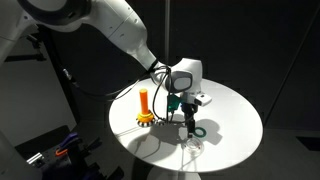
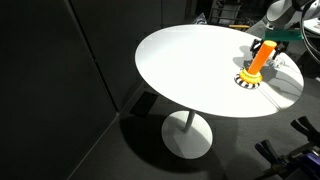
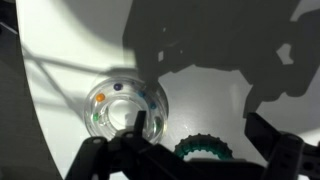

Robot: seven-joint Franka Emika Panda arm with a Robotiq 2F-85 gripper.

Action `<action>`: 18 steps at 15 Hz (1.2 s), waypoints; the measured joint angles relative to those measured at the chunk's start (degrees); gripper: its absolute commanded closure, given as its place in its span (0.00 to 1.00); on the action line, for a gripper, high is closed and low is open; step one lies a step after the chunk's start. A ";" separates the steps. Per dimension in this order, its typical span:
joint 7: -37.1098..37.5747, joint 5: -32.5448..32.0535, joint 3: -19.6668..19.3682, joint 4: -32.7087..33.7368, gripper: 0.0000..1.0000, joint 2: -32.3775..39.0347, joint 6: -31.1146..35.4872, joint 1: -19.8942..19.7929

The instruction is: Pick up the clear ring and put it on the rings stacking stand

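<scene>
The clear ring [image 3: 128, 110] is a glassy ring with small coloured dots inside; it lies on the white table and shows faintly in an exterior view [image 1: 192, 148]. The rings stacking stand [image 1: 146, 106], an orange peg on a yellow base, stands upright and bare; it also shows in an exterior view [image 2: 256, 63]. My gripper [image 3: 195, 121] is open and empty, hovering low over the table [image 1: 187, 121]. In the wrist view the clear ring lies just outside the left finger. A dark green ring [image 3: 203, 150] lies between the fingers, near the frame's bottom edge.
The round white table [image 1: 235, 115] stands on a single pedestal, with dark curtains around it. The green ring [image 1: 199, 131] lies beside the gripper, between the stand and the table's edge. Strong shadows of the arm fall on the tabletop.
</scene>
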 measured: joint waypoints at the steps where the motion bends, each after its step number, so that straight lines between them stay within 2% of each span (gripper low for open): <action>1: -0.62 0.00 0.00 0.09 0.00 0.20 0.00 -0.12; 18: -6.05 -0.30 0.00 0.31 0.00 1.06 0.11 -1.66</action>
